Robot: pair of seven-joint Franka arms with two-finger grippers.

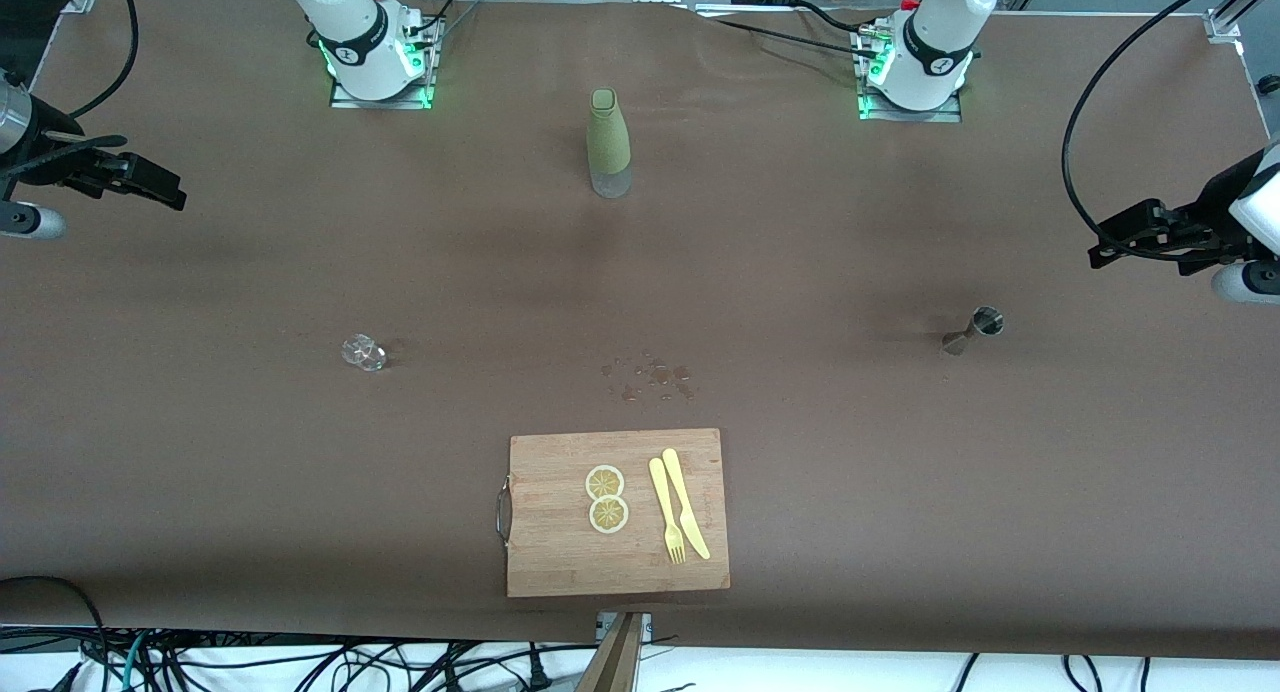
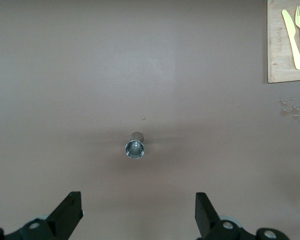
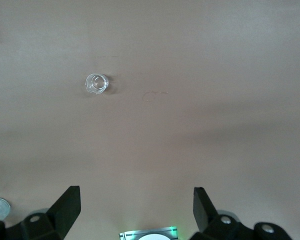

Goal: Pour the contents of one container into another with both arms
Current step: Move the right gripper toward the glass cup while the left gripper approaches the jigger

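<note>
On the brown table [image 1: 200,452], toward the right arm's end, stands one small clear faceted drinking glass [image 1: 363,352], upright, with bare surface all round it. Toward the left arm's end stands one tiny silver hourglass-shaped metal jigger [image 1: 973,331], its round cup open upward. The two are well apart.

Between them, close to the table's near edge, lies one rectangular wooden cutting board [image 1: 617,572] with a metal handle. It carries two round lemon slices [image 1: 606,498] touching each other, one pale yellow plastic fork [image 1: 666,510] and one pale yellow plastic knife [image 1: 685,501], side by side. A scatter of small liquid drops [image 1: 650,377] marks the surface just beside the board's farther edge. One tall olive-green bottle with a clear base [image 1: 608,143] stands upright near the table's edge by the bases, midway between them.

The left gripper [image 2: 138,210] hangs over the table's end above the jigger, fingers [image 2: 67,212] spread wide and empty. The right gripper [image 3: 136,207] hangs over the table's other end, fingers [image 3: 67,205] likewise wide and empty.
</note>
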